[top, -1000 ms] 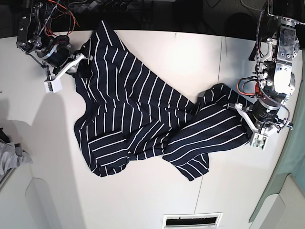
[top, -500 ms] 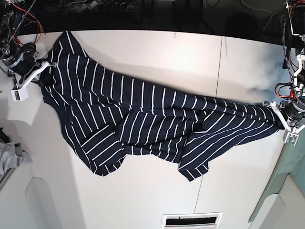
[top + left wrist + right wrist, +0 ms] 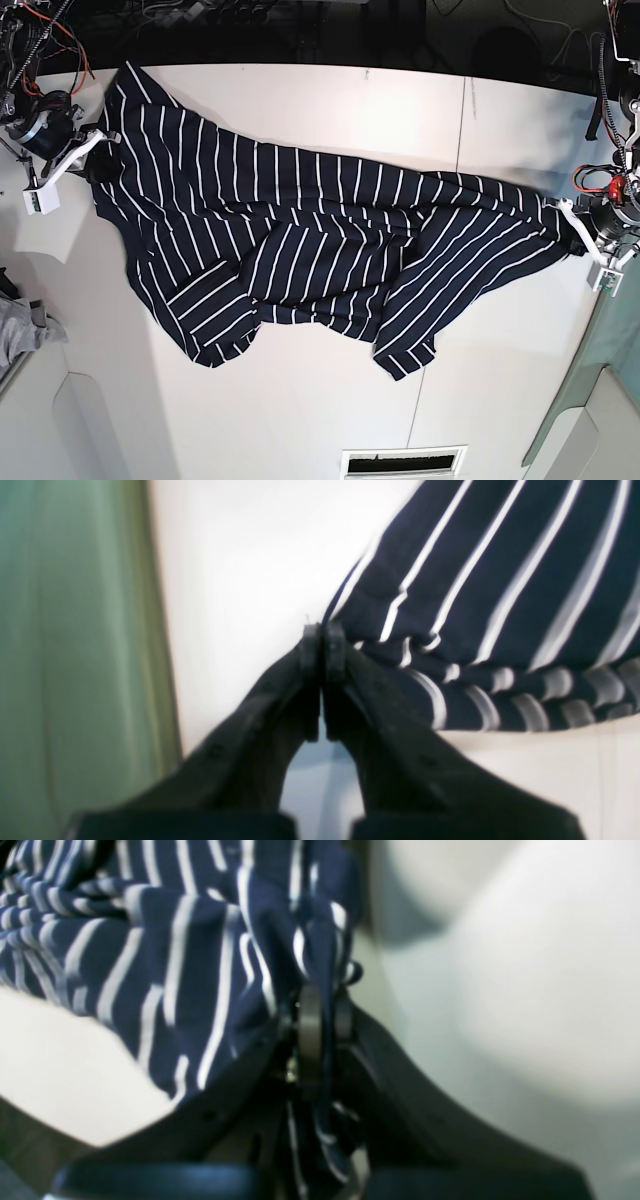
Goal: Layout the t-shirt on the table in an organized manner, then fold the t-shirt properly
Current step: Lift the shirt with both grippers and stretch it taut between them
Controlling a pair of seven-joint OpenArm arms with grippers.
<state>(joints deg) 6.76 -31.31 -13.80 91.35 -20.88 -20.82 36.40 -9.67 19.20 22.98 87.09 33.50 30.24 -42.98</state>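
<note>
The t-shirt (image 3: pixel 300 250) lies stretched across the table (image 3: pixel 330 410) from 10 o'clock to 3 o'clock, pulled out between 2 grips, likely so it can flatten before folding. The right gripper (image 3: pixel 322 1007) is clamped on a bunched edge at 10 o'clock; the left gripper (image 3: pixel 322 645) is pinched closed on the hem corner at 3 o'clock. Loose folds sag toward 6 o'clock, so the layout looks unfinished. A grey cloth (image 3: pixel 25 330) sits at 9 o'clock.
</note>
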